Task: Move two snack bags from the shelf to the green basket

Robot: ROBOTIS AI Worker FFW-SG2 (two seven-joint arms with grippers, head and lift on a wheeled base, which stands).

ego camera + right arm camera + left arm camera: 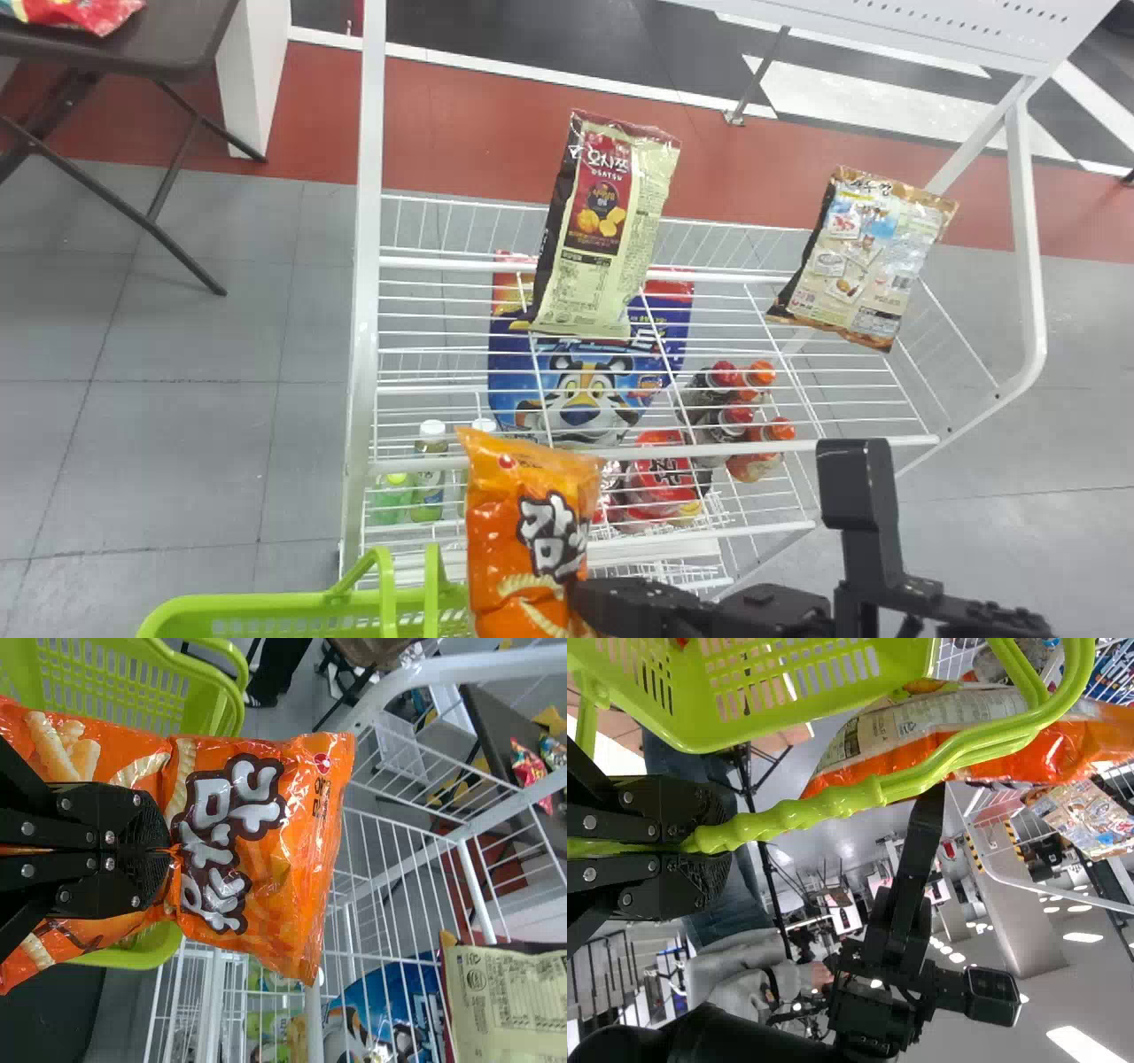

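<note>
One orange snack bag is clamped across its middle between the right gripper's fingers, wrapper bunched at the pinch. It's up beside the green basket, at the side nearer the shelf. The left gripper has its fingers together on the basket's handle; hold that arm steady, any wobble moves your target.

Drop step next, I'd say. Shift the bag to the robot's left until its whole length is inside the rim. Steer clear of the handle, the bag could hang up on it. Lower the bottom edge in before letting go. Don't squeeze harder, it looks puffy and could split. Back the fingers straight out so the wrapper doesn't drag.

Cream bag and beige bag are on the shelf.
</note>
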